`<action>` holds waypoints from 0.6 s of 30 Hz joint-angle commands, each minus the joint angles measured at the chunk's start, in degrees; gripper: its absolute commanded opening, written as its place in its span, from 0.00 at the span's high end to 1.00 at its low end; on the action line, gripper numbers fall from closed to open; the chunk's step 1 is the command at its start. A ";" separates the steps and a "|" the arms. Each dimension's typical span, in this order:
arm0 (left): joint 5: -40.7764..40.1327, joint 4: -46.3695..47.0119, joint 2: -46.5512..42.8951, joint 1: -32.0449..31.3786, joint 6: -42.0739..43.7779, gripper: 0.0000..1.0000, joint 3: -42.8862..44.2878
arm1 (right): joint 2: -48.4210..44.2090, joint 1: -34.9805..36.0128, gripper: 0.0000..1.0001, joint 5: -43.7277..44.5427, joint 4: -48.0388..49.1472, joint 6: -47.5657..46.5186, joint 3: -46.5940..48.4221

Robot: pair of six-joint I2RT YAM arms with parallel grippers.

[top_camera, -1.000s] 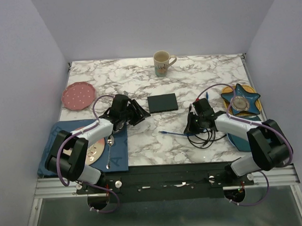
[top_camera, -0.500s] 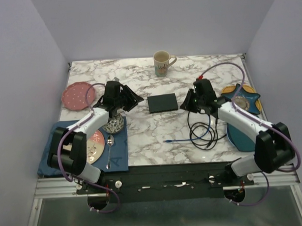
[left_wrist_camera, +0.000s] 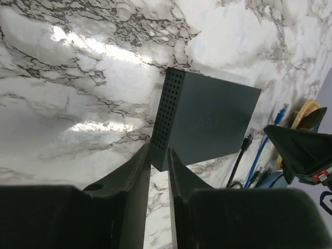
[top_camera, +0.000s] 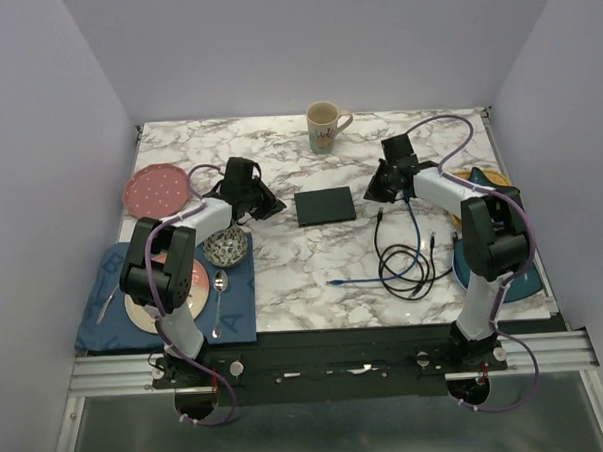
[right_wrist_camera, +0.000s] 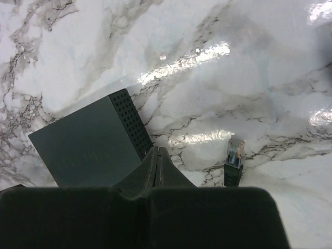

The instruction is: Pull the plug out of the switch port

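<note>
The dark grey switch (top_camera: 325,205) lies flat mid-table; it also shows in the left wrist view (left_wrist_camera: 212,124) and the right wrist view (right_wrist_camera: 88,148). No cable is seen in its visible sides. A black cable's clear plug (right_wrist_camera: 234,155) lies loose on the marble right of the switch (top_camera: 379,216). My left gripper (top_camera: 268,203) hovers just left of the switch, its jaws (left_wrist_camera: 159,155) a narrow gap apart and empty. My right gripper (top_camera: 373,193) is just right of the switch, shut and empty (right_wrist_camera: 156,153), with the plug beside it.
A coiled black cable (top_camera: 403,267) and a blue cable (top_camera: 369,280) lie front right. A mug (top_camera: 323,125) stands at the back, a pink plate (top_camera: 157,190) at the left. A bowl (top_camera: 225,247) and spoon (top_camera: 219,290) sit on a blue mat. A star dish (top_camera: 489,200) is at the right.
Both arms have moved away from the near side: the left a little, staying just left of the switch, the right toward the switch from over the cable coil. The cables have shifted and now lie still.
</note>
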 commanded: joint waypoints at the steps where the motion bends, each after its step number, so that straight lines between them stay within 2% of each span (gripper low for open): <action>1: -2.47 -3.12 2.91 -0.61 1.61 0.75 3.71 | 3.39 0.15 0.99 -1.07 -1.36 -0.55 3.56; 13: -2.64 -4.36 11.09 -3.34 1.00 0.81 8.02 | 10.24 0.50 0.99 -8.71 0.22 -0.99 5.41; 18: -2.03 -2.43 12.15 -3.78 0.12 0.83 7.06 | 10.95 3.13 0.99 -9.34 0.75 -2.48 6.11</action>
